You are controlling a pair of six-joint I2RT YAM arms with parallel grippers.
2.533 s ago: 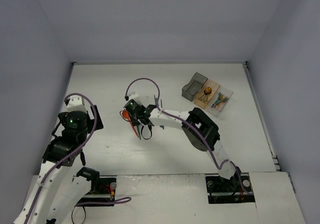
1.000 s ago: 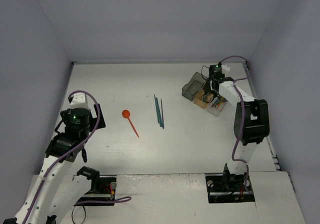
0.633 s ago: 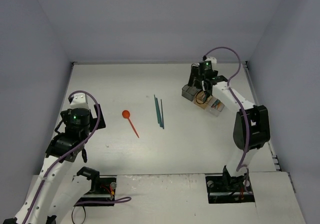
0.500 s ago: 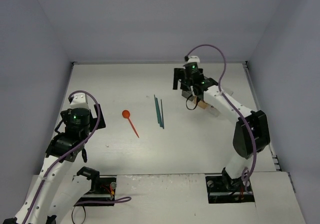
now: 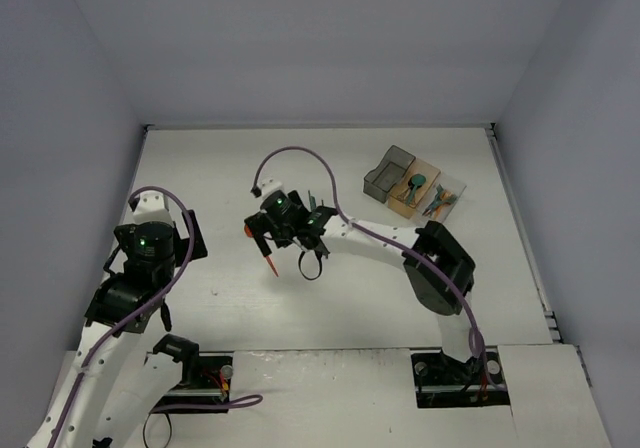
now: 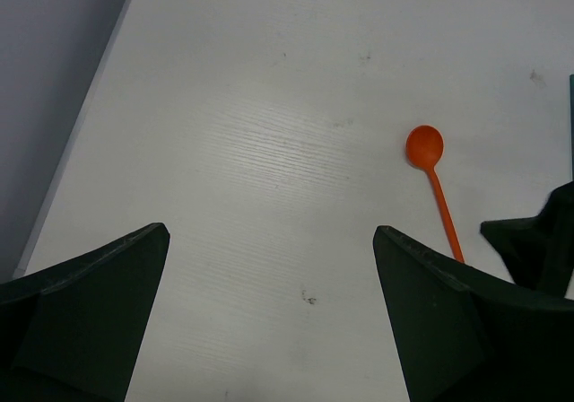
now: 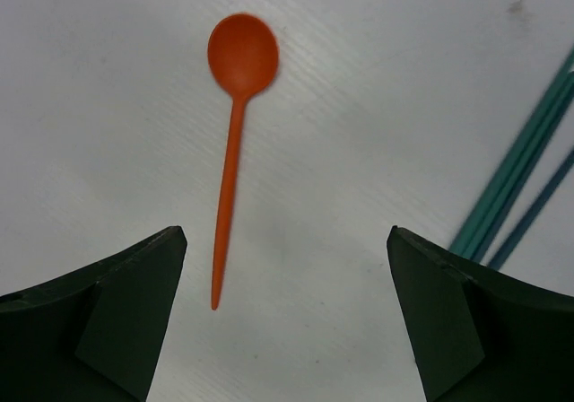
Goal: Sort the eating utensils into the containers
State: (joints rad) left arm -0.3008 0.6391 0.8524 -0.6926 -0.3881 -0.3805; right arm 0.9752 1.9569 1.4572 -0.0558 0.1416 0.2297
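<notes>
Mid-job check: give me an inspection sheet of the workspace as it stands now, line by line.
Surface: white table, a few small dark specks.
Job's things: orange spoon and teal utensils lie loose on the table. Three bins stand in a row: dark grey bin, orange-tan bin, clear bin. The last two hold utensils.
Clutter: nothing seen.
Grippers: left gripper open, empty. Right gripper open, over the orange spoon.
Cables: purple cable loops over each arm.
Surroundings: plain walls on three sides.
</notes>
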